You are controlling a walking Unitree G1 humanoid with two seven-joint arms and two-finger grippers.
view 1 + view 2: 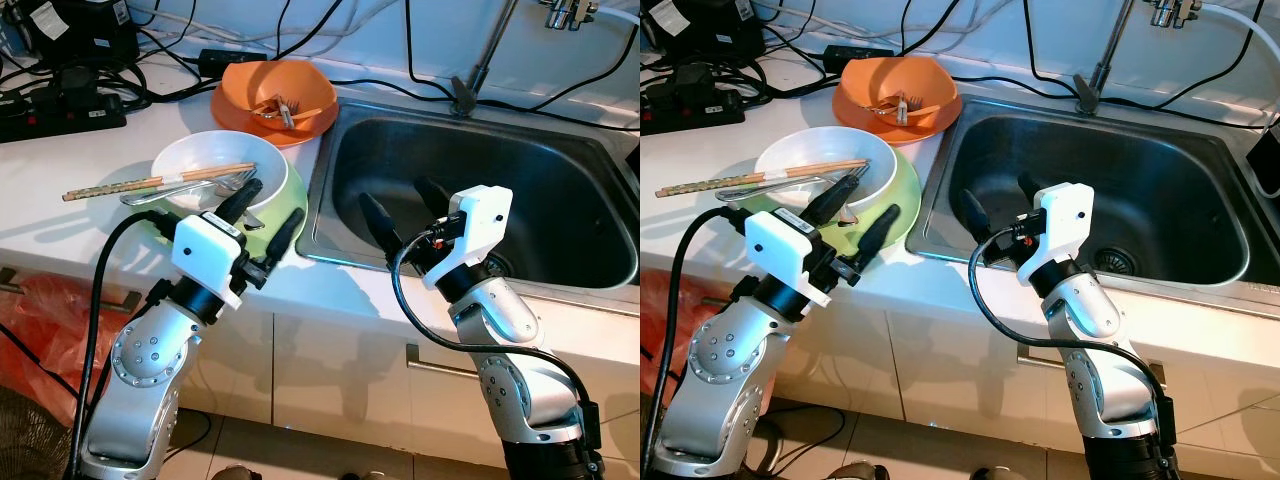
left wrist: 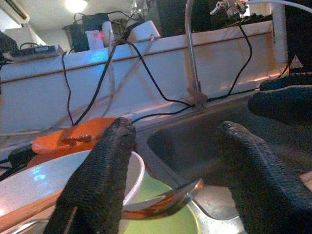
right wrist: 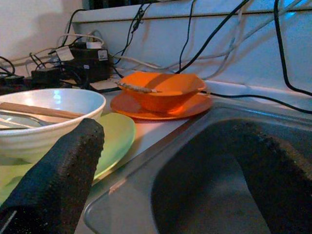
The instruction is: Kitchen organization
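The open left gripper (image 1: 268, 212) hangs at the 5 o'clock edge of the white bowl (image 1: 215, 165), so I think closing there could tip the loose chopsticks (image 1: 150, 182) off, while the right gripper (image 1: 402, 207), also open, hovers over the sink (image 1: 560, 175).

Both silver arms reach up and forward from below the worktop's front edge. The left gripper (image 1: 264, 213) is raised over the front edge of the worktop, its two black fingers (image 1: 240, 199) spread apart and pointing up and away. The right gripper (image 1: 402, 208) sits at the front edge of the sink, its two fingers likewise spread wide, angled up and to the left.
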